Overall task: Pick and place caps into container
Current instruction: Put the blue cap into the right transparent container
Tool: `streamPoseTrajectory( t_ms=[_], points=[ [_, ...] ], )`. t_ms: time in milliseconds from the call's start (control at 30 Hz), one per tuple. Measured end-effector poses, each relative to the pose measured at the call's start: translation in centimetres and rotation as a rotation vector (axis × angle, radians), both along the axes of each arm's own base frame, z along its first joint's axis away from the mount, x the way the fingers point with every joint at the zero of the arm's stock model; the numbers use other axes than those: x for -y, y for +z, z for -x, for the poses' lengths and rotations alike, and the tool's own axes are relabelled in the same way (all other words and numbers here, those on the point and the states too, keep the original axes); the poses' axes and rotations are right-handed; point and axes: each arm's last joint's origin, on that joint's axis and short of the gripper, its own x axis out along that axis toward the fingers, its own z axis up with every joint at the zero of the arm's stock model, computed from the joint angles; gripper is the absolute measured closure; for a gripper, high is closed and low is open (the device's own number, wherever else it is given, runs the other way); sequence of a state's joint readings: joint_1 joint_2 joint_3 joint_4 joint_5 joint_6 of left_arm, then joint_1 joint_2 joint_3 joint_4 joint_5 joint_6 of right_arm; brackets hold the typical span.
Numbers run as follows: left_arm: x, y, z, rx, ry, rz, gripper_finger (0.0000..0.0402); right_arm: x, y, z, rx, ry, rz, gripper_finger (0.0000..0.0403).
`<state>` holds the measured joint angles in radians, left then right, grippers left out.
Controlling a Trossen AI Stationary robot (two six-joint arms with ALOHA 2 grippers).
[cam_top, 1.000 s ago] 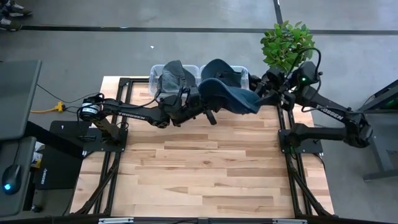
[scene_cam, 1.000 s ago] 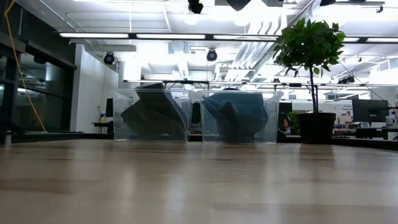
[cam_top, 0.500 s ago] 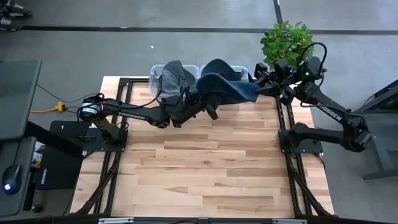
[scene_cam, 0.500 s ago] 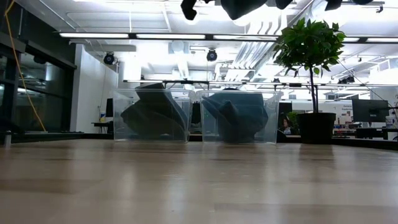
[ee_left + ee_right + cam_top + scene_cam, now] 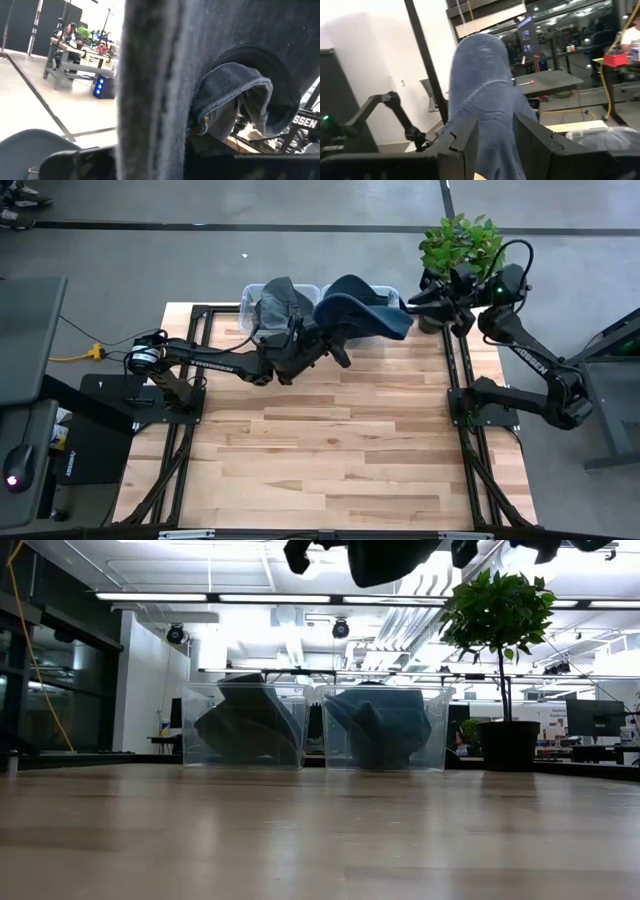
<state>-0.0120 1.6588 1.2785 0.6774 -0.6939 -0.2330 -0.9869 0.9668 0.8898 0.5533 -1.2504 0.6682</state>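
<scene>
Fingers of the left gripper grip one cap [image 5: 362, 320]; seemingly two containers [image 5: 245, 727] [image 5: 385, 727] filled.

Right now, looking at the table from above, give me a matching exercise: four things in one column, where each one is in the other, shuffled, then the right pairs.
Things:
1. dark blue cap
2. grey-blue cap
3. potted plant
4. left bin

Places:
A. at the table's back edge, left of the other bin
B. off the table's back right corner
C. held up by the left gripper, over the right bin
D. stuffed inside the left bin

Pairs: 1-C, 2-D, 3-B, 4-A
</scene>
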Motion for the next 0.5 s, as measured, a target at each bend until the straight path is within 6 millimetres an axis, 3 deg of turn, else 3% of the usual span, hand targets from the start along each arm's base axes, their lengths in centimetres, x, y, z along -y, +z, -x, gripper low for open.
streamPoseTrajectory(
  t_ms=[333,500],
  points=[
    [-0.23,-0.16,0.17,0.011,0.094,0.054,0.0401,0.59,0.24,0.54,0.041,-0.103,0.001,0.0288],
    [-0.51,-0.36,0.16,0.01,0.112,0.079,0.0401,0.19,0.44,0.49,0.086,-0.126,0.134,0.0288]
  ],
)
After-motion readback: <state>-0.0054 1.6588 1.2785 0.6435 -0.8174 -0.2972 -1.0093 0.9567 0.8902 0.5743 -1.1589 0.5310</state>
